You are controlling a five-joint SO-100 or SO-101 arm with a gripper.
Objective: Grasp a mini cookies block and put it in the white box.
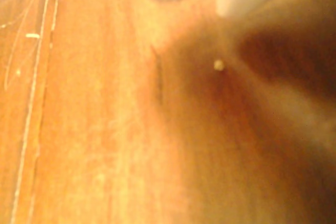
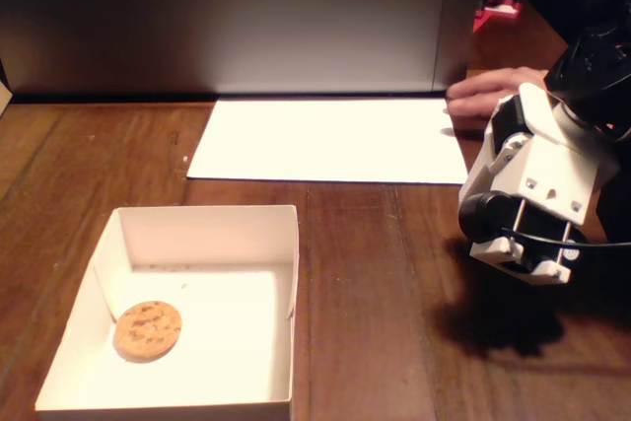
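The white box (image 2: 266,229) sits at the lower left of the fixed view, and one mini cookies block (image 2: 148,330) lies flat inside it near its left wall. My gripper (image 2: 518,255) hangs over the wooden table at the right, well away from the box, with a dark shadow beneath it. Its jaws are shut. The wrist view is blurred and shows only wood grain, a pale speck (image 1: 219,65) and dim shapes along the top edge. I see nothing held.
A flat white sheet of paper (image 2: 325,140) lies at the back of the table before a grey panel (image 2: 246,17). A person's hand (image 2: 488,96) rests at the sheet's right corner, just behind the arm. Bare wood (image 2: 375,293) lies between box and arm.
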